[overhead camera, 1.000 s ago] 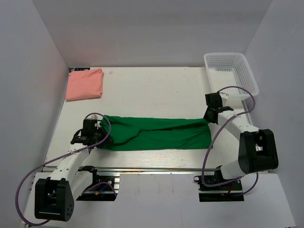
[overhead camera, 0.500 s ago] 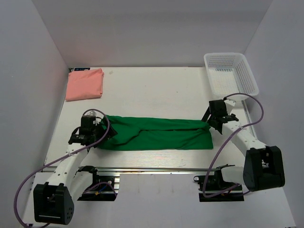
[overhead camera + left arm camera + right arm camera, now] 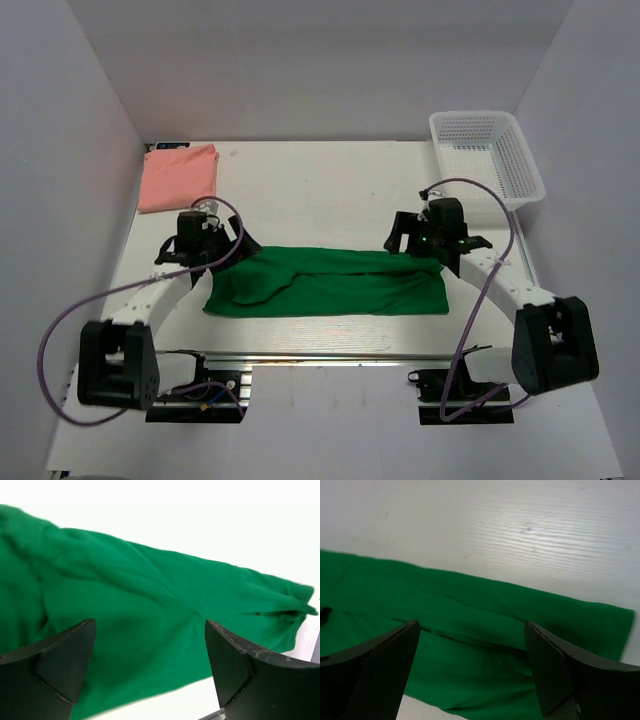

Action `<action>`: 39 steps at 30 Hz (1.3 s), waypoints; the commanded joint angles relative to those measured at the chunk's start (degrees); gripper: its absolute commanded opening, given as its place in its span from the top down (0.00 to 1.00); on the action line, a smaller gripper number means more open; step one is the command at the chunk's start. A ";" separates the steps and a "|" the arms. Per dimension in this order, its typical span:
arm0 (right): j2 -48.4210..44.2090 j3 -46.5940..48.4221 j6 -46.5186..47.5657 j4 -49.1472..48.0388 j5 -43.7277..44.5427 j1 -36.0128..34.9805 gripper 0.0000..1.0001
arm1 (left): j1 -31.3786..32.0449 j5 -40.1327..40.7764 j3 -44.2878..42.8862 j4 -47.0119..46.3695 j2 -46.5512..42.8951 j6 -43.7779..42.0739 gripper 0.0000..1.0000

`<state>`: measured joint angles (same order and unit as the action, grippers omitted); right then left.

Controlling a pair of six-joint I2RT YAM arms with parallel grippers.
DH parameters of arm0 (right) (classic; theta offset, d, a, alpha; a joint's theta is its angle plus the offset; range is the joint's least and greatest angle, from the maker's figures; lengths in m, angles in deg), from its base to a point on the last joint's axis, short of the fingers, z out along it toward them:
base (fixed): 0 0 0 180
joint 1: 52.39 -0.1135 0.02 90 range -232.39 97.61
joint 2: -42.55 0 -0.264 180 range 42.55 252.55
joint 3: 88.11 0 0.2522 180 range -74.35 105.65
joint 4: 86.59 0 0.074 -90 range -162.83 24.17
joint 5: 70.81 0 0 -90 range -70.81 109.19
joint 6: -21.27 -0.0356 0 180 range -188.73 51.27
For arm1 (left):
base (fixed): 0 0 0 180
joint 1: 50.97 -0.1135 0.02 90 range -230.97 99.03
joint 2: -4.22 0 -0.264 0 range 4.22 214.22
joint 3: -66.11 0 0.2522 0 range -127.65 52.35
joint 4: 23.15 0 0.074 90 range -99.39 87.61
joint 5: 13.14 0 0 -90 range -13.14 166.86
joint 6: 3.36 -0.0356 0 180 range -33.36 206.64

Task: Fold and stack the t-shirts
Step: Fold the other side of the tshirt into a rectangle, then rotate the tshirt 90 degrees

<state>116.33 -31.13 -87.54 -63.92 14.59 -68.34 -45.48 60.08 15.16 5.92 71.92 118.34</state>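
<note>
The green t-shirt lies flat as a long folded strip across the middle of the table. Folded square, the pink t-shirt rests in the far left corner. My left gripper hovers over the strip's left end, jaws wide open and empty; its wrist view shows green cloth below the open gripper. My right gripper hangs over the strip's right end, also open and empty. In the right wrist view the green cloth lies under the open gripper.
A white mesh basket stands at the far right corner, a little beyond the right arm. White walls close in the table on three sides. A metal rail runs along the near edge.
Both grippers have opened and let go of the green shirt's ends. They have swung from the strip's outer ends, the left one toward the far side and the right one inward, above the cloth.
</note>
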 commanded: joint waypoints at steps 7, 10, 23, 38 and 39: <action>10.94 -1.12 -2.10 -0.75 -1.77 0.21 0.10 | -0.22 -5.02 -5.43 -10.74 20.96 -1.21 0.01; 13.05 -1.74 -5.35 1.28 4.22 2.14 0.10 | -0.75 -1.70 -10.60 -7.42 28.08 -2.60 0.01; 4.36 -6.13 5.00 2.61 -11.82 2.07 0.10 | 1.44 -6.14 -60.99 5.60 70.05 -6.13 0.01; 17.52 -12.82 -0.55 -14.62 -38.35 -33.08 0.10 | 10.32 -11.44 -99.65 -19.26 99.46 4.07 0.01; 18.58 -10.20 -0.18 -14.53 -38.90 -35.53 0.10 | 10.93 -11.44 -100.87 -19.79 99.47 4.07 0.01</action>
<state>129.16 -42.28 -89.39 -85.45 -16.21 -97.36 -36.40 45.98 -86.13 -14.17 166.80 120.55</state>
